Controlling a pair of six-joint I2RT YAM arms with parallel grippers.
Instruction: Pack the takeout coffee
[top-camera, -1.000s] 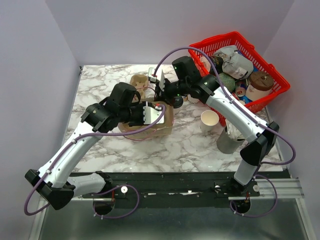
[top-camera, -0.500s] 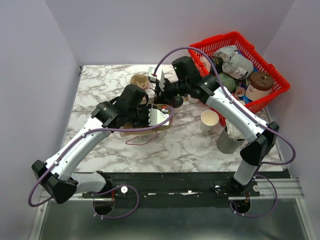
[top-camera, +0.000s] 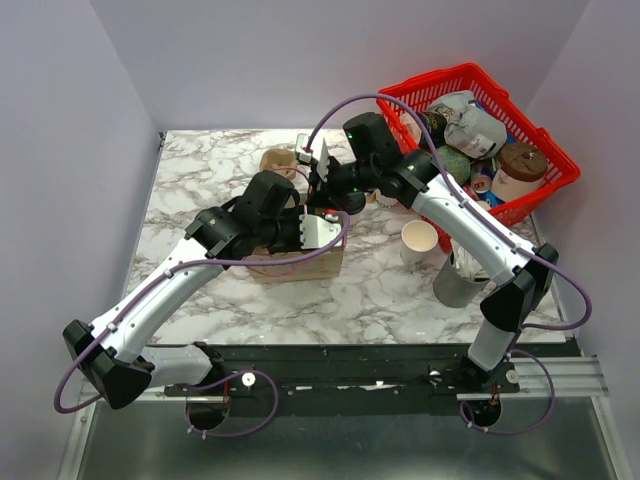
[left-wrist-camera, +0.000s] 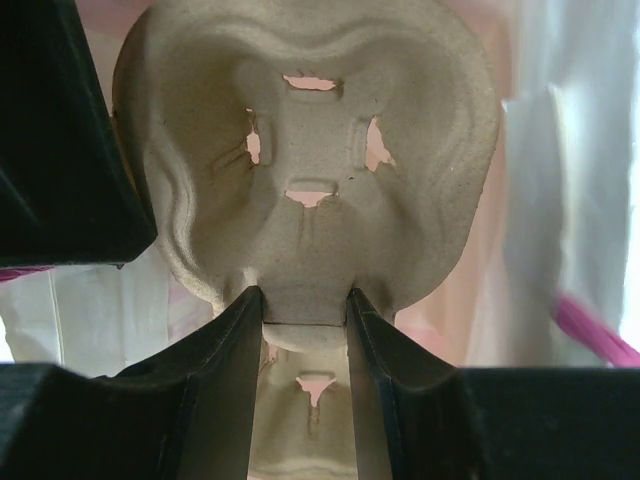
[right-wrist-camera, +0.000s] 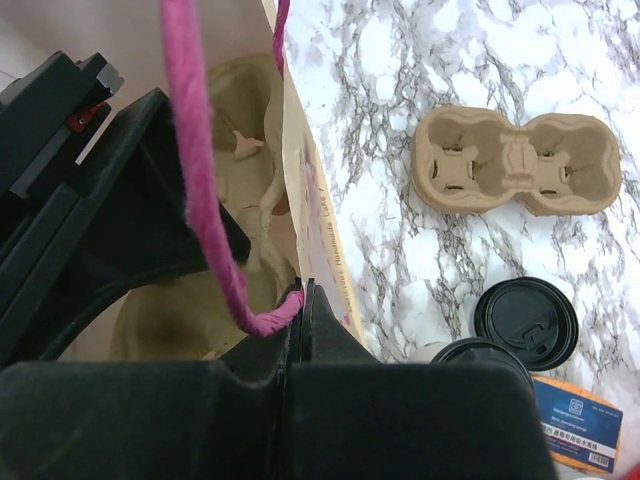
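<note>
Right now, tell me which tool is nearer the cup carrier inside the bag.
Left. The left tool clamps the cup carrier by its middle inside the paper bag; the right tool pinches that bag's rim by the pink handle.

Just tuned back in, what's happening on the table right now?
The left gripper grips a pulp cup carrier by its centre rib, down inside the paper bag. The right gripper is shut on the bag's rim by the pink handle, holding it open. A second carrier lies on the table.
</note>
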